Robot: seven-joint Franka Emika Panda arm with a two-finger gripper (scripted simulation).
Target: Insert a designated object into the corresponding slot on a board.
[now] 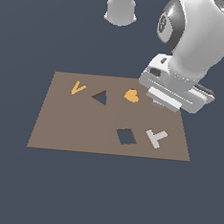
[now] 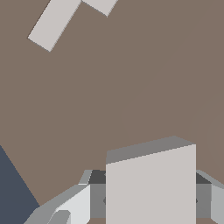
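Now hand [image 2: 151, 199] round grey block [image 2: 151, 183].

orange V-shape [image 1: 77, 88], dark triangular cut-out [image 1: 100, 97], orange heart [image 1: 131, 96], grey T-piece [image 1: 156, 137]

A matt, smooth brown finish without grain is shown on the board [image 1: 74, 130]. The light grey square block [image 2: 151, 188] is rendered flat and matt, with no gloss, as is the grey T-shaped piece [image 1: 156, 137]. The orange heart [image 1: 131, 96] appears plain and unshaded. A smooth, plastic-like white and grey sheen is seen on the arm's casing [image 1: 202, 40].
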